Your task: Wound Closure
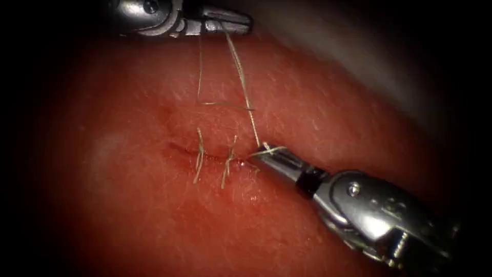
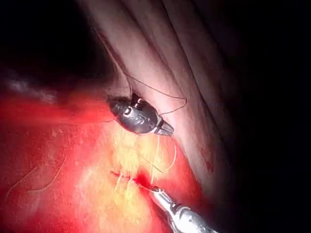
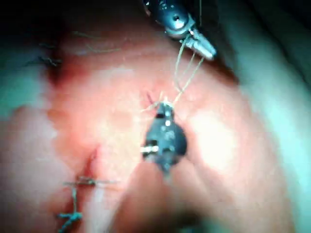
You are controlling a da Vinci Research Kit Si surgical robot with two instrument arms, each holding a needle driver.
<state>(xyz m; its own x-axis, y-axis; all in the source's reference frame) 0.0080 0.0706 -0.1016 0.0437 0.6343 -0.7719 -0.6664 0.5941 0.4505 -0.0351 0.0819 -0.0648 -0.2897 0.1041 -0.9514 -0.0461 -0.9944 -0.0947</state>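
A: Entry. The tissue (image 1: 154, 225) takes up most of the endoscope view, with the cut (image 1: 205, 153) running across the middle of the frame. Two finished stitches (image 1: 199, 156) cross it side by side, their cut ends lying loose on the surface.

B: Tools?

A: The right tool (image 1: 262, 154) comes up from the lower right of the frame, its tip at the right end of the cut. Jaws together, clamped on the thread (image 1: 241, 77), which looks wound round the tip. The left tool (image 1: 241, 24) sits at the top edge, well apart from the cut, jaws shut on the same thread.

B: How does the thread run?

A: One strand goes down from the left tool to the right tool's tip. A second strand hangs beside it and bends across, forming a loop above the cut.

B: Needle?

A: I can't make out a needle. Nothing I can call one in the tissue or in either tool.

B: Step?

A: My judgement: a knot being tied for a third stitch at the right end. Next calls for steady, opposed tension, so the knot seats on the cut without tearing tissue.
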